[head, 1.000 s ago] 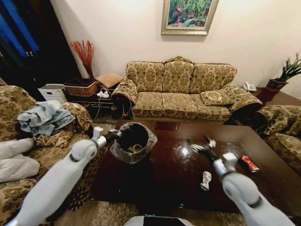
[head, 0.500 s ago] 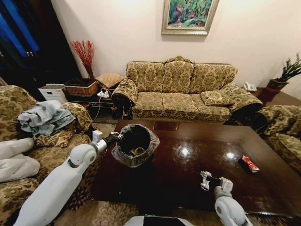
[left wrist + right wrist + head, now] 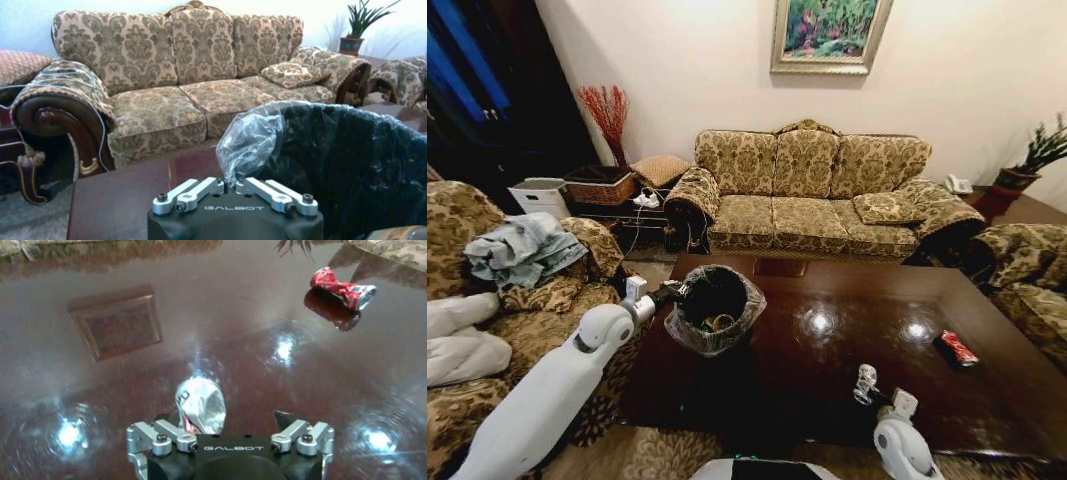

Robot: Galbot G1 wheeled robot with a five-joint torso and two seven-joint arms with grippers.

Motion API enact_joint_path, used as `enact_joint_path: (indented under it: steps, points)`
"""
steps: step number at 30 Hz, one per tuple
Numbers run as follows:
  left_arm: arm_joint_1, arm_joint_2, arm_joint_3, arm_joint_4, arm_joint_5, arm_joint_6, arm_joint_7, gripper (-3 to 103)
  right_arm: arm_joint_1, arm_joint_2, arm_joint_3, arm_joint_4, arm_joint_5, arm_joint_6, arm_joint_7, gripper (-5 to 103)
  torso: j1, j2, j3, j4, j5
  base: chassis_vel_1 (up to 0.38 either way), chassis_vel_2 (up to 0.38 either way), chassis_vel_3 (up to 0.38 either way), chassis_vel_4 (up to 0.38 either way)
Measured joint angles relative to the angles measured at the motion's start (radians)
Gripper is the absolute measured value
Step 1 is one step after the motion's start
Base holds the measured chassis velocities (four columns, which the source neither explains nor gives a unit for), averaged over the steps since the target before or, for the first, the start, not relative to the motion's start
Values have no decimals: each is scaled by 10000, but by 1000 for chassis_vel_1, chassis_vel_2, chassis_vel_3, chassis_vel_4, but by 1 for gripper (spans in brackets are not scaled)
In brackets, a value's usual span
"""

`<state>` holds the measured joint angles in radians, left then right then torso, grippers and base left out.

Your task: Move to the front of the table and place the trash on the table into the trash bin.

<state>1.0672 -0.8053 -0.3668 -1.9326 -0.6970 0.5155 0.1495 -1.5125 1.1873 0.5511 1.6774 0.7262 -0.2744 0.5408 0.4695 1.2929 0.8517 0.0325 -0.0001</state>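
Note:
The glossy dark table [image 3: 827,345] carries the black trash bin [image 3: 714,305] with its clear bag liner at the left end. My left gripper [image 3: 670,292] is shut on the liner at the bin's rim [image 3: 235,181]. Some trash lies inside the bin. A crushed silver can [image 3: 865,383] lies near the table's front edge. My right gripper [image 3: 874,394] stands open right at it. In the right wrist view the silver can [image 3: 200,404] sits between the jaws, close to one side of the right gripper [image 3: 230,416]. A crushed red can [image 3: 958,348] [image 3: 341,287] lies farther right.
A patterned sofa [image 3: 812,195] stands behind the table, with armchairs at the left [image 3: 517,290] and right [image 3: 1027,270]. A woven basket [image 3: 599,184] and a white box [image 3: 539,195] sit at the back left, a potted plant [image 3: 1037,160] at the back right.
My right arm has drawn back from the middle of the table and come down at the silver can near the front edge. The left gripper has stayed on the bin's rim.

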Motion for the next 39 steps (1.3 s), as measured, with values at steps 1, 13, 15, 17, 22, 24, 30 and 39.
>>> enact_joint_path:
  steps: [1,13,15,17,22,24,30,39]
  points:
    - [-47,7,39,2,-11,0,-86,3,76,-9,-33,-36,34,-4,12,90,0,0,0,0,-1,0,0,0,0]
    - [-674,239,162,98,-217,70,-146,3,284,-92,-163,-419,573,-147,92,62,0,0,0,-1,2,0,0,0,0]
    - [-663,219,176,89,-214,70,-145,3,268,-92,-141,-433,572,-76,8,54,0,0,0,-2,2,0,0,0,0]
    - [-629,211,176,64,-208,70,-145,3,261,-93,-126,-388,575,-57,-11,50,-1,0,0,-1,1,0,0,0,0]
    - [-578,215,174,-25,-201,77,-145,3,309,-125,-91,3,681,-63,12,37,-1,0,0,-1,0,0,0,0,0]
    - [-588,223,169,-38,-202,77,-145,3,358,-126,-97,5,693,-59,40,37,-1,0,0,-1,0,0,0,0,0]
    - [-542,314,13,-167,-319,167,-152,3,1323,-788,-114,1537,232,301,-184,21,-2,0,0,-7,4,0,0,0,0]
    - [-664,369,400,-119,-559,312,-151,3,6949,-3808,-2718,4274,2179,264,-2744,16,0,-1,0,1,-1,0,0,0,0]
